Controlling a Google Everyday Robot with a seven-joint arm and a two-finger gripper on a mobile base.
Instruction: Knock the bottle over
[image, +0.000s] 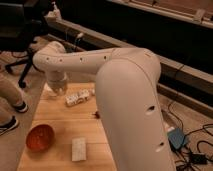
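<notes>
The bottle (77, 97) is slim and whitish with dark marks. It lies on its side on the wooden table (60, 122), near the far edge, pointing left to right. My gripper (56, 89) hangs from the white arm (125, 100) over the table's far left corner, just left of the bottle. The wrist hides most of the gripper. The big arm segment fills the right half of the view and hides the table's right side.
A red-orange bowl (40, 137) sits at the front left. A pale rectangular block (78, 148) lies at the front middle. A small dark-red object (95, 115) lies by the arm. A person's leg and shoe (9, 122) stand left of the table. Cables and a blue box (177, 137) lie on the floor at right.
</notes>
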